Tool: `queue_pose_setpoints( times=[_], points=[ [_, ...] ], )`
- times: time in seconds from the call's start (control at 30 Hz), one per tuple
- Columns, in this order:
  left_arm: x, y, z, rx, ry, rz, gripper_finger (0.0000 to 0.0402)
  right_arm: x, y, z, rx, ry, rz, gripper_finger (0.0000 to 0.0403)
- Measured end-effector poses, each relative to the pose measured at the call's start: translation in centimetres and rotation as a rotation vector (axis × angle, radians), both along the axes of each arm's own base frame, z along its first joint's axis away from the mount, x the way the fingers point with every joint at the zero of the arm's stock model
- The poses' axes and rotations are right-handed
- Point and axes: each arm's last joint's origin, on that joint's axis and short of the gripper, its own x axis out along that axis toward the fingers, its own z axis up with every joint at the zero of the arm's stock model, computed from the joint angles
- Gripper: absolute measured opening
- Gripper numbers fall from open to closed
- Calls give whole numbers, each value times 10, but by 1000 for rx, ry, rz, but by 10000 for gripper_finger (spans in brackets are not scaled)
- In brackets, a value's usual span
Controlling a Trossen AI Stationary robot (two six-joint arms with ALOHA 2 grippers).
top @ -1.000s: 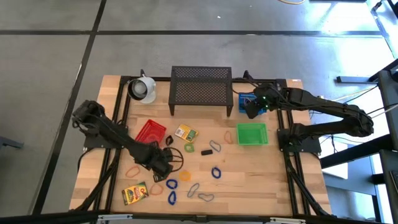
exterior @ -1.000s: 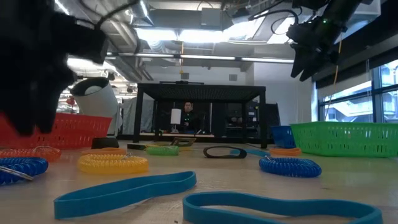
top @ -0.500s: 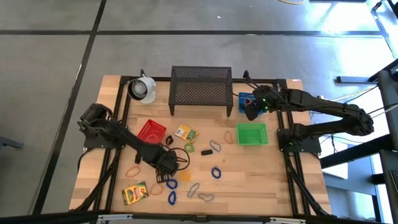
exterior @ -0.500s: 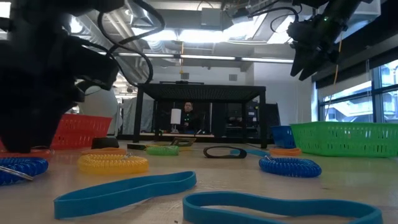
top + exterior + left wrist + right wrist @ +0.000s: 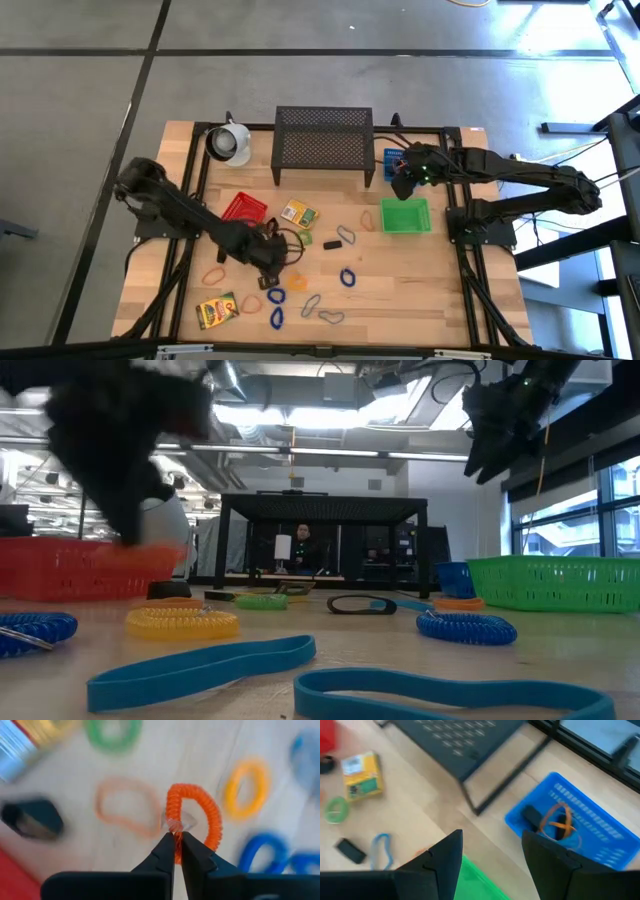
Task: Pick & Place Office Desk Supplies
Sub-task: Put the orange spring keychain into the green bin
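in the left wrist view the left claw (image 5: 176, 851) has snapped shut in the last second, from wide open, and its tips now pinch an orange coil loop (image 5: 194, 820), which looks lifted clear of the blurred table (image 5: 200, 750). in my judgement that is one supply secured and ready to carry, probably toward the middle of the table.

around it loose supplies remain: a yellow loop (image 5: 245, 788), a pale orange band (image 5: 127, 813), a green loop (image 5: 113, 733) and blue loops (image 5: 260, 856).

farther off, the right claw (image 5: 403, 180) has drifted a little and hangs, fingers apart and empty, between the green basket (image 5: 405, 215) and the blue basket (image 5: 575, 827), which already holds an orange band.
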Motion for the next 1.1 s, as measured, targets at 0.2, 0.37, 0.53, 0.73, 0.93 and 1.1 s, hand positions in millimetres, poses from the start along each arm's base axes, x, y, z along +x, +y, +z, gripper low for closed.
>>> queue_pose_setpoints(
  times=[0.2, 0.37, 0.53, 0.73, 0.93, 1.1],
  points=[
    [17, 19, 48, 115, -441, 124, 10, 18, 21, 12, -15, -197, 118, 206],
    [36, 39, 73, 260, -710, 272, 10, 30, 46, 26, -1, -384, 268, 206],
    [56, 56, 84, 350, -877, 323, 10, 32, 69, 33, -2, -456, 385, 206],
    [67, 73, 93, 378, -990, 352, 10, 32, 84, 40, -34, -542, 377, 206],
    [72, 75, 96, 316, -1054, 303, 10, 40, 88, 46, 14, -658, 326, 206],
    [71, 72, 96, 356, -1047, 251, 11, 52, 91, 36, 41, -625, 312, 213]
  ],
)
